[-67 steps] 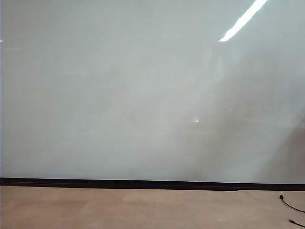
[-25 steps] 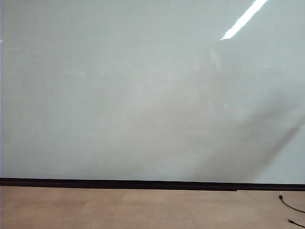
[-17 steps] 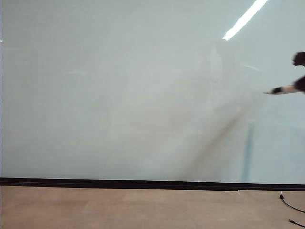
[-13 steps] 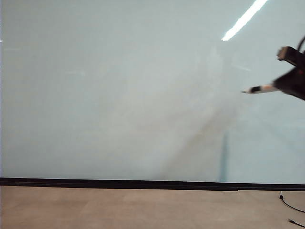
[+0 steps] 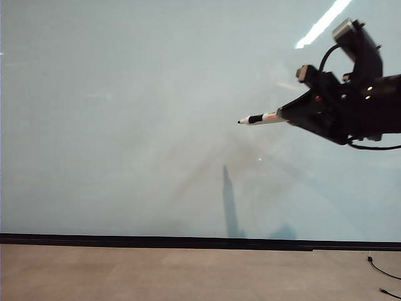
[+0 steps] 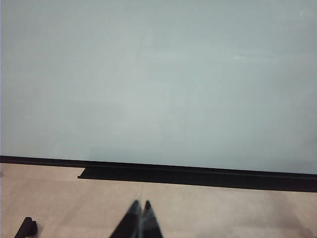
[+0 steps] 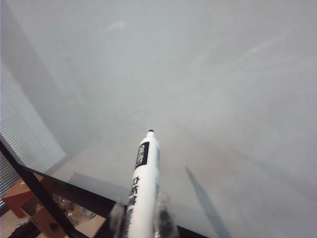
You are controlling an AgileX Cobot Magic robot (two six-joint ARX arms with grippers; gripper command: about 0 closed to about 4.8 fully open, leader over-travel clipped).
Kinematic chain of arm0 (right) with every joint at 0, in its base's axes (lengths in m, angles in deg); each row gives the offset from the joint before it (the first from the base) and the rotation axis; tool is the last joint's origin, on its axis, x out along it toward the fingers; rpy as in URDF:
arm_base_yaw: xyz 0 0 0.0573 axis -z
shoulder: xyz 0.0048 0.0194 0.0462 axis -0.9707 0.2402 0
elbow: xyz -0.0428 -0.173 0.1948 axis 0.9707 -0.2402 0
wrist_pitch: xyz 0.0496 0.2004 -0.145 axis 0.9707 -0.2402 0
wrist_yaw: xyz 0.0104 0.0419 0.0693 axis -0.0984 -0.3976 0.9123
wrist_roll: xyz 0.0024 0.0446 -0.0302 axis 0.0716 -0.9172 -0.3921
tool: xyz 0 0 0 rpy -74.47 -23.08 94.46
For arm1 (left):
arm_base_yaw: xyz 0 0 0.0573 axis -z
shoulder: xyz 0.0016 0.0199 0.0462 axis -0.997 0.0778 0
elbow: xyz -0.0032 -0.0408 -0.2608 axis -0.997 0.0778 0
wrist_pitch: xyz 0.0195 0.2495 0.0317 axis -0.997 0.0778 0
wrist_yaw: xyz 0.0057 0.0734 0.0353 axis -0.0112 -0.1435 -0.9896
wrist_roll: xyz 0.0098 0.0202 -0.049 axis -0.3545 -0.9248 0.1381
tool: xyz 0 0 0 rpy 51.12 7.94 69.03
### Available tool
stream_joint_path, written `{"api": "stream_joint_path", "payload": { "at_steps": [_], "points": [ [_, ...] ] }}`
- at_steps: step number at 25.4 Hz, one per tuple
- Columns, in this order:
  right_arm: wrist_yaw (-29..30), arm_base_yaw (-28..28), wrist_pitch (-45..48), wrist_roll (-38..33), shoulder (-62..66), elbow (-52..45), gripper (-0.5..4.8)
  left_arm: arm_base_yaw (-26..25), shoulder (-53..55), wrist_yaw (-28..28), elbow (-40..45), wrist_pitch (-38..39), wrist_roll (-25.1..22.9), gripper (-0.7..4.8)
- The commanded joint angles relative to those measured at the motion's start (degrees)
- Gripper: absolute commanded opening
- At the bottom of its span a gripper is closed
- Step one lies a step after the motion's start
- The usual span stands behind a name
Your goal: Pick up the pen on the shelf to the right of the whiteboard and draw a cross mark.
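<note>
- Pale grey-blue whiteboard (image 5: 125, 125) fills nearly the whole exterior view; glossy, w/ one bright light streak reflected near its upper right. No cross mark visible on it.
- 1 black strip (image 5: 156, 241) runs along the board's bottom edge; tan floor (image 5: 156, 276) below it.
- 1 left gripper (image 6: 139, 218): low in front of the board per left wrist view, dark fingertips pressed together, nothing between them. It doesn't show in the exterior view.
- 1 small black object (image 6: 27, 227) on the floor near the left gripper; can't tell what it is.
- 1 pen (image 5: 262, 118): white marker w/ black band and dark tip, roughly level, tip pointing left, in front of the board's right half. Can't tell if the tip touches the board.
- Pen's shadow (image 5: 229, 200) falls on the board below it.
- Label on pen (image 7: 142, 154): black patch w/ print, plus characters down the barrel; too small to read.
- 1 right gripper (image 5: 289, 113): black, reaching in from the right, clamped tight on the pen's rear.
- 1 thin black cable (image 5: 382, 269) on the floor, far right.
</note>
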Motion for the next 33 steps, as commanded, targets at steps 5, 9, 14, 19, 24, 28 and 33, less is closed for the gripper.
{"api": "stream_joint_path", "payload": {
  "at_steps": [5,9,14,19,24,28,33],
  "points": [
    [-1.25,-1.05,1.73,0.00,3.45,4.98,-0.08,0.02,0.02,0.20,-0.17,-0.35,-0.24,-0.05],
    [-2.34,-1.73,1.75,-0.28,3.41,6.05,-0.08,0.02,0.02,0.22,-0.17,-0.39,-0.26,-0.04],
    [-6.93,-3.26,1.75,-1.60,3.41,6.12,-0.08,0.02,0.02,0.22,-0.17,-0.37,-0.24,-0.04],
    [-11.63,-5.16,1.79,-6.01,3.41,6.10,-0.08,0.02,0.02,0.20,-0.17,-0.37,-0.26,-0.04],
    [-11.96,-5.95,1.86,-6.38,3.08,6.08,-0.08,0.02,0.02,0.22,-0.17,-0.37,-0.24,-0.04],
    [-11.21,-6.01,1.88,-3.34,1.55,6.19,-0.08,0.02,0.02,0.20,-0.17,-0.37,-0.24,-0.05],
    [-6.84,-5.99,1.86,-2.29,0.92,7.48,-0.08,0.02,0.02,0.20,-0.17,-0.35,-0.26,-0.05]
  ]
}}
